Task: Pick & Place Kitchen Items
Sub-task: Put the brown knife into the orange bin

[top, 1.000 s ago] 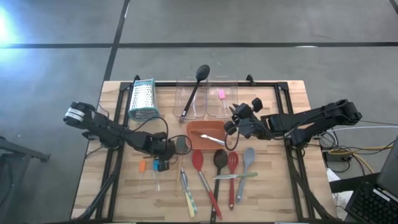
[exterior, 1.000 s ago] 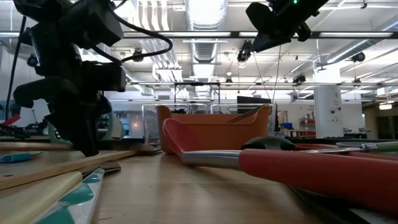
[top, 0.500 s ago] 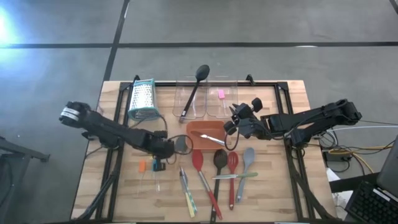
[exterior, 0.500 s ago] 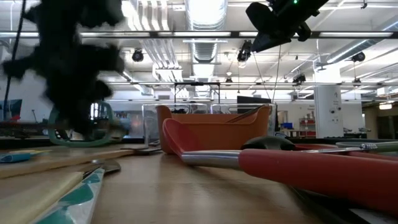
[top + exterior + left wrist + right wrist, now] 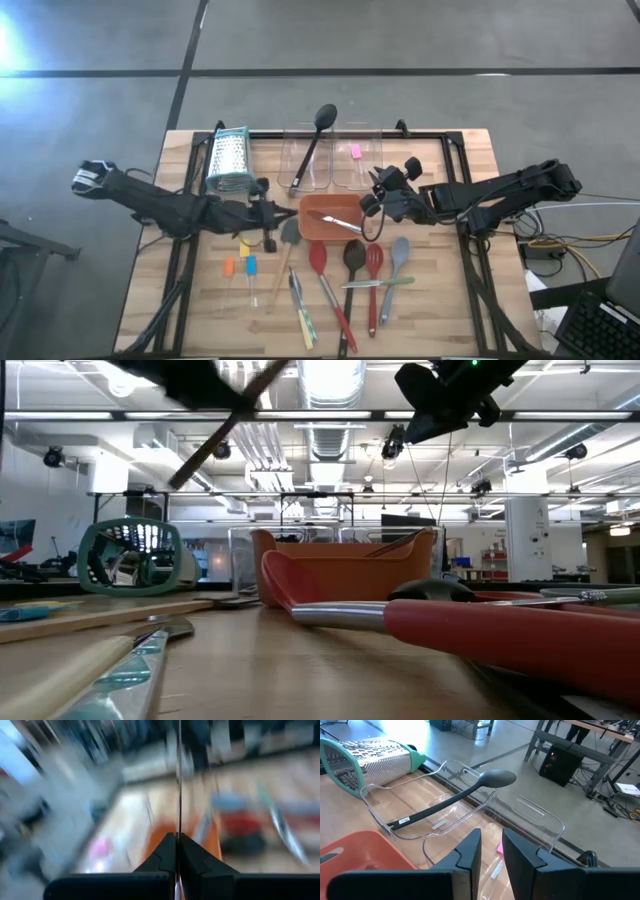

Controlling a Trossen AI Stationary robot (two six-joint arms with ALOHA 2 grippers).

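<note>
Left centre of the frame: your left gripper [image 5: 268, 215], fingers clamped on a thin utensil, has lifted it off the counter [image 5: 440, 310]; placing remains. Right of centre: right gripper [image 5: 372, 190] waits, fingers narrowly parted.

Our left wrist view is motion-blurred; the thin flat utensil [image 5: 179, 795] pinched there can't be identified.
</note>
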